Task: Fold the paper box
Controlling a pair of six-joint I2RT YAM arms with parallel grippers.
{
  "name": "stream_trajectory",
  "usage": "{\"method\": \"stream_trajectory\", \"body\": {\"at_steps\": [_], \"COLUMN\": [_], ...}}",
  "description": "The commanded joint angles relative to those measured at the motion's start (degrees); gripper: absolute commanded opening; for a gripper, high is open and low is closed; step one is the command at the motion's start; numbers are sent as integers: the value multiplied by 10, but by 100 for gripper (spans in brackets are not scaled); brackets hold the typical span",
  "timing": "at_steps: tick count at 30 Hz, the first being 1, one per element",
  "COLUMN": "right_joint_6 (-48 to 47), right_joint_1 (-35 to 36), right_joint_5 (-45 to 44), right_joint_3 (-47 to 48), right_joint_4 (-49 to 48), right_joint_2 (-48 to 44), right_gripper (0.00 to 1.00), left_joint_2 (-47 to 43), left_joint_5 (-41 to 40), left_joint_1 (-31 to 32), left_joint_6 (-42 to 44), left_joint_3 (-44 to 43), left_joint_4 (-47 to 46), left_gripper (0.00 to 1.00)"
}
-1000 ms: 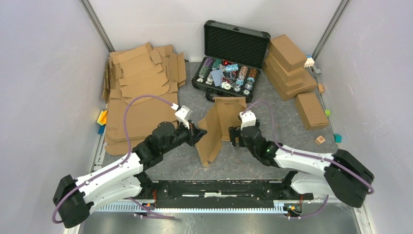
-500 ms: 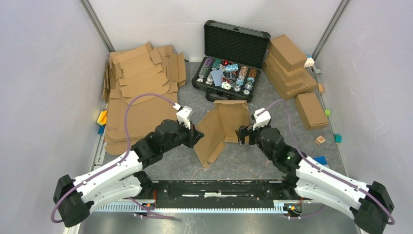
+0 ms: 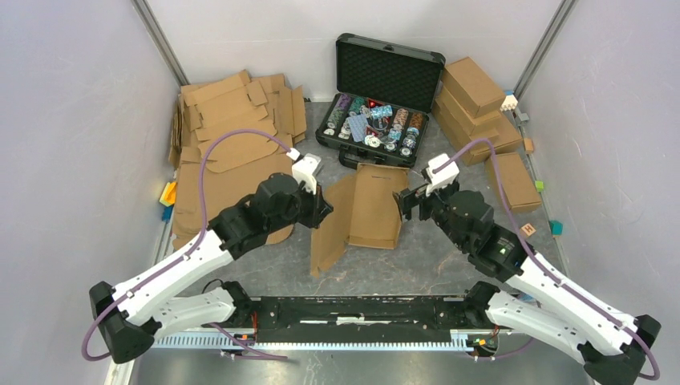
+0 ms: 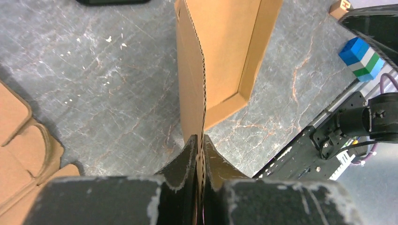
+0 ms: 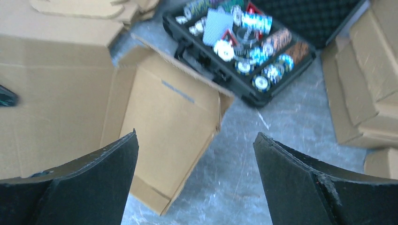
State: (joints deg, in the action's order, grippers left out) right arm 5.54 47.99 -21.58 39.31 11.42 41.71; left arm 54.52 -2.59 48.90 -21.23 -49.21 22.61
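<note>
The paper box (image 3: 365,210) is a brown cardboard blank at the table's middle, partly folded. Its main panel lies low and its left flap is raised. My left gripper (image 3: 321,210) is shut on that left flap. In the left wrist view the corrugated edge (image 4: 202,84) runs straight into the pinched fingertips of the left gripper (image 4: 201,140). My right gripper (image 3: 406,205) hovers open just right of the box's right edge. In the right wrist view the right gripper (image 5: 195,140) has wide-apart fingers holding nothing, with the box panel (image 5: 164,122) below and to the left.
An open black case of poker chips (image 3: 375,116) sits just behind the box. Flat cardboard blanks (image 3: 232,136) pile up at the back left. Finished brown boxes (image 3: 473,104) stack at the back right, with one more (image 3: 512,181) nearer. Small coloured blocks (image 3: 527,230) lie along the right side.
The box has turned slightly but stays partly folded. My right gripper lifted up, off the box, and stayed open. The left gripper kept its hold.
</note>
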Motion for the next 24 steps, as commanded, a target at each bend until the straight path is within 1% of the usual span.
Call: {"method": "stream_trajectory", "body": {"at_steps": [1,4,7,12,14,15,17,19,20,21,23,24], "right_joint_6": [-43,-36,-38,-16,-12,-10,-9,3,10,22,37,39], "right_joint_1": [0,-1,-2,-7,-12,-14,-25,-47,-63,-89,-132,-144], "right_joint_5": [31,30,79,109,122,123,130,156,186,227,285,300], "right_joint_3": [105,148,148,141,137,134,128,111,93,70,31,19], "right_joint_4": [54,101,97,94,94,97,100,93,77,62,24,15], "right_joint_2": [34,78,99,117,124,128,137,138,131,123,111,113], "right_gripper": [98,98,98,98,98,98,98,98,98,98,98,98], "left_joint_2": [38,79,137,215,239,248,269,297,311,325,344,349], "left_joint_5": [-15,-4,12,59,72,81,100,97,83,65,13,-5], "left_joint_1": [2,1,1,1,1,1,1,1,1,1,1,1], "left_joint_6": [31,42,64,96,109,116,139,159,165,168,160,152], "left_joint_3": [-127,-214,-302,-391,-413,-420,-436,-458,-469,-481,-502,-512], "left_joint_4": [118,216,316,413,432,437,446,460,463,465,462,462], "left_gripper": [10,8,6,6,8,11,22,27,35,41,44,47]}}
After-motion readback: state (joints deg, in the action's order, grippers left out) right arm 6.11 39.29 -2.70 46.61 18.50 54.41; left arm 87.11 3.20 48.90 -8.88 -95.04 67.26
